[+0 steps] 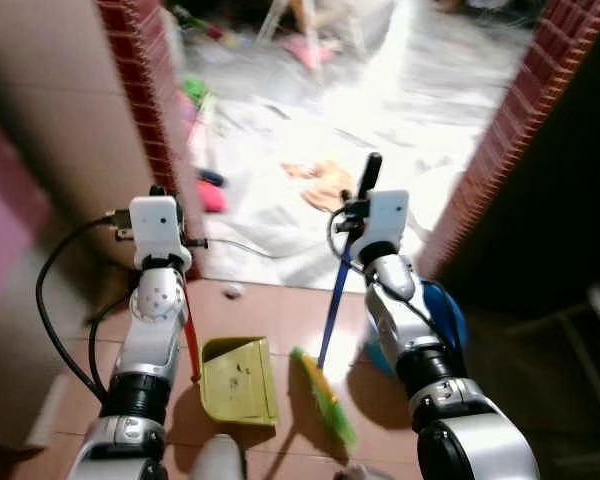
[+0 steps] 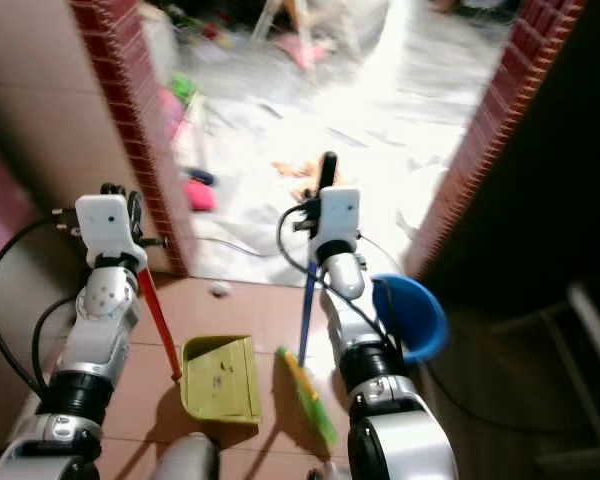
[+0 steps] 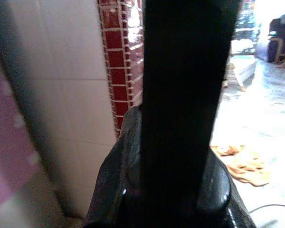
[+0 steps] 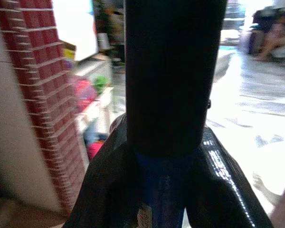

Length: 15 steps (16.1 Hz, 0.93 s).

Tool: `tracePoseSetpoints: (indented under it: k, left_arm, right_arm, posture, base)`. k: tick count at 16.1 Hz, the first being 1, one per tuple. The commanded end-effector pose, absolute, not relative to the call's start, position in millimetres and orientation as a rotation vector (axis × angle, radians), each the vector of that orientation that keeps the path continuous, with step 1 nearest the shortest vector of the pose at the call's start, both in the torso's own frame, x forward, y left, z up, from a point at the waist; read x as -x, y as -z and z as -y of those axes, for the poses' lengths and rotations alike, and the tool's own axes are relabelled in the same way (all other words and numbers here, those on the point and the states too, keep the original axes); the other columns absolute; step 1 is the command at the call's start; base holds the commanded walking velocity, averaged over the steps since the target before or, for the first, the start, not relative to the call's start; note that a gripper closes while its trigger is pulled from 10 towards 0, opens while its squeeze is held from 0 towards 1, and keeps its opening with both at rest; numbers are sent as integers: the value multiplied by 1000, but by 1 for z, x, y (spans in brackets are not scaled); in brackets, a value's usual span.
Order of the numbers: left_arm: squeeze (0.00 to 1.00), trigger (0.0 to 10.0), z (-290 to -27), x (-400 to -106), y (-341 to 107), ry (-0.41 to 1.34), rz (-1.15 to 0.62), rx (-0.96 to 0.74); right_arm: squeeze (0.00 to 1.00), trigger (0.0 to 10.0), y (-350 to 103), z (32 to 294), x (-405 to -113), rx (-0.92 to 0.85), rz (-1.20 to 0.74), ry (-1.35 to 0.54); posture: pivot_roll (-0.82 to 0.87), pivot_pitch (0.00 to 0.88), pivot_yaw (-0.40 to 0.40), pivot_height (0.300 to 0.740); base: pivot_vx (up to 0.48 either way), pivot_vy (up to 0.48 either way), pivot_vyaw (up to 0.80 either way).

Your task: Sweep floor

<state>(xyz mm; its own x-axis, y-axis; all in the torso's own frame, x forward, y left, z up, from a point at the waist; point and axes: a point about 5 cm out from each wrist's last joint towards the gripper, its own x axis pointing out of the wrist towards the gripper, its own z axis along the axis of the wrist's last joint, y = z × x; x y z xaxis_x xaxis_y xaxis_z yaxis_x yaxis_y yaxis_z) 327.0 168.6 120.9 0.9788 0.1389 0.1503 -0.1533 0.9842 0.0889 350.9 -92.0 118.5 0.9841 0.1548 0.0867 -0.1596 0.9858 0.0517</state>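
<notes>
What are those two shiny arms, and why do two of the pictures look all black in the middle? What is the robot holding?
The shiny arms belong to a walking robot, seen from cameras in its head looking down. Its right gripper holds a broom by its blue stick; the green brush rests on the brown tile floor. Its left gripper holds the red stick of a yellow-green dustpan, which sits on the floor beside the brush. A blue bucket stands by the right arm.

The other two pictures come from small cameras on the wrists. The black shape in each is the stick's handle, very close, with the fingers closed around it. Ahead, between red brick walls, lies a bright floor with an orange cloth.
</notes>
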Motion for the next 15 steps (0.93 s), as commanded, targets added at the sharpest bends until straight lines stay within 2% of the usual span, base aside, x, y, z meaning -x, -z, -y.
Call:
tracePoseSetpoints:
  k: [1,4,10,13,15]
  left_arm:
    - [0,10000,-164,-328,-137,-140,225,-108]
    - [0,10000,-176,-330,-140,-210,221,-121]
    - [0,10000,-172,-330,-143,-191,227,-95]
    - [0,10000,-175,-329,-144,-206,232,-95]
    - [0,10000,-179,-327,-146,-216,233,-93]
  right_arm:
    - [0,10000,-126,95,-354,-76,113,-146]
    - [0,10000,-127,94,-355,-78,118,-159]
    - [0,10000,-131,94,-355,-78,149,-143]
    - [0,10000,-132,96,-355,-84,156,-136]
    - [0,10000,-136,107,-354,2,194,-98]
  posture:
    - [-12,0,-36,740]
    - [-11,0,-41,740]
    - [-12,0,-45,740]
    - [-12,0,-45,740]
    - [-4,0,-53,740]
  base:
    - [0,0,769]
    - [0,0,740]
    - [0,0,700]
    - [0,0,0]
    - [0,0,0]
